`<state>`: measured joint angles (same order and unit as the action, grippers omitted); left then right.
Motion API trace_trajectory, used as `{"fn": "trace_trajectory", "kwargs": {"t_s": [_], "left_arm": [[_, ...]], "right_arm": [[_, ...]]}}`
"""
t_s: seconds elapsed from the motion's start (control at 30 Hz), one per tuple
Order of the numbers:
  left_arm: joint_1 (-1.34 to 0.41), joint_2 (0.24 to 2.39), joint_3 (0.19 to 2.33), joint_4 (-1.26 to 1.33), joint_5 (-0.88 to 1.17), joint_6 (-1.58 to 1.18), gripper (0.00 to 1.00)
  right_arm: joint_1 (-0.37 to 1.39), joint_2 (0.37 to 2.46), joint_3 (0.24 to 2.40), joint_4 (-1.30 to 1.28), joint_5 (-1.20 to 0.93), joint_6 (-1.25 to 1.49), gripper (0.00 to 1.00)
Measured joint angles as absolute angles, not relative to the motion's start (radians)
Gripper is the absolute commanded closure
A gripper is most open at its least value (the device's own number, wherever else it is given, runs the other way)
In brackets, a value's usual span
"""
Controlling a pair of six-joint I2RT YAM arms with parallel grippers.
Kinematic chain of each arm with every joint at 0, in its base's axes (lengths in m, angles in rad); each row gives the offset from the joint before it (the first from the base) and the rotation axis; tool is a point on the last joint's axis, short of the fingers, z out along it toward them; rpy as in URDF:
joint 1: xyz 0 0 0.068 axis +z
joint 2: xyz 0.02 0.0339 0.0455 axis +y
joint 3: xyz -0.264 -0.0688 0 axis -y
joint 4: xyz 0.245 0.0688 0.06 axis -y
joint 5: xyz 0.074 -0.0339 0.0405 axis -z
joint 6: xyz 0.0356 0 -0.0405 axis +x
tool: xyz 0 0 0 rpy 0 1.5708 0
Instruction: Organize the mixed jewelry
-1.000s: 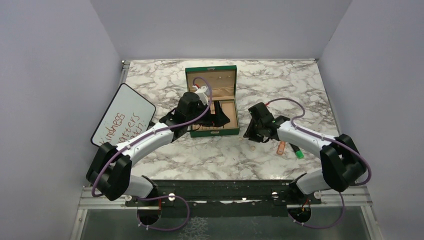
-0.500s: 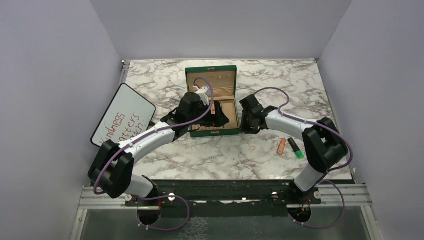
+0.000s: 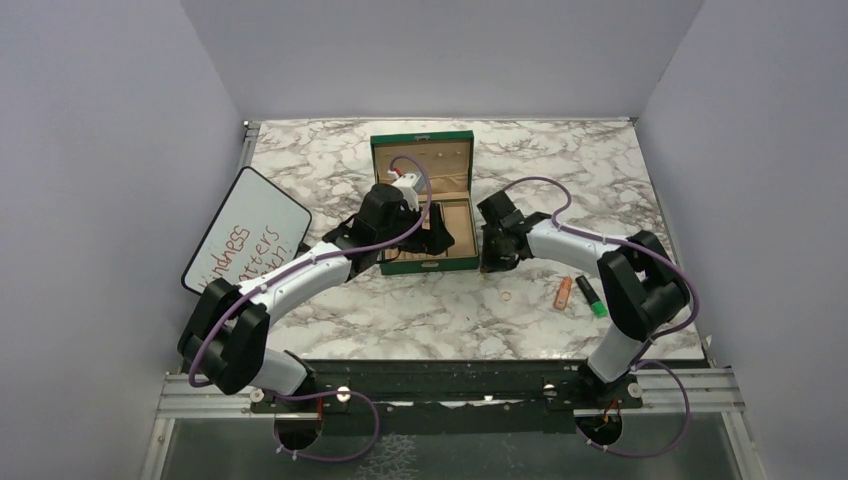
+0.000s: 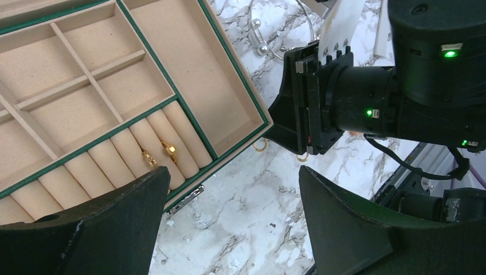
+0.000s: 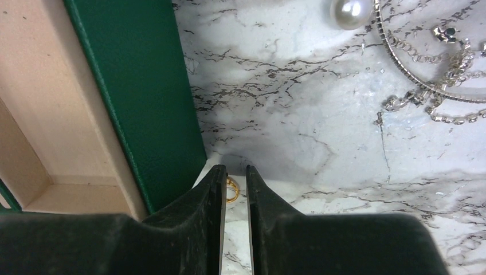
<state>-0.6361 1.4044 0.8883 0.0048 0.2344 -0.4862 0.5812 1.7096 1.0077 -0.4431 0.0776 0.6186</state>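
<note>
Though two gold rings (image 4: pixel 170 150) sit in the box's (image 4: pixel 195 69) beige padded rolls, most is left. One thin ring (image 5: pixel 231 189) lies on the marble top (image 3: pixel 400 320) at the green corner, in the right gripper's (image 5: pixel 235 172) narrow gap; grip unconfirmed. Another ring (image 3: pixel 506 297), a fine chain (image 5: pixel 435 91) and a pearl (image 5: pixel 351 11) lie loose. Left gripper (image 4: pixel 232 183) is wide open, empty, over the box.

white marble table (image 3: pixel 560 170), open green box (image 3: pixel 421 264) on it, whiteboard (image 3: pixel 245 225) at the left edge, orange marker (image 3: pixel 563 292) beside a highlighter (image 3: pixel 592 298), tiny gold ring (image 3: pixel 507 297), silver chains (image 5: pixel 435 91).
</note>
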Motion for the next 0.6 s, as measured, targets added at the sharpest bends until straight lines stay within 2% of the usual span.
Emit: {"fn": "trace_trajectory", "kwargs": {"t_s": [0.17,0.27,0.6], "left_arm": [[-0.636,1.417,0.888,0.002,0.235,-0.484,0.16],[-0.636,1.417,0.888,0.001,0.234,-0.484,0.17],[-0.636,1.417,0.888,0.000,0.235,-0.480,0.17]], "right_arm": [[0.581,1.710,1.009,-0.450,0.076,0.620,0.78],[0.581,1.710,1.009,-0.456,0.075,0.619,0.83],[0.581,1.657,0.957,-0.496,0.005,0.602,0.85]]}}
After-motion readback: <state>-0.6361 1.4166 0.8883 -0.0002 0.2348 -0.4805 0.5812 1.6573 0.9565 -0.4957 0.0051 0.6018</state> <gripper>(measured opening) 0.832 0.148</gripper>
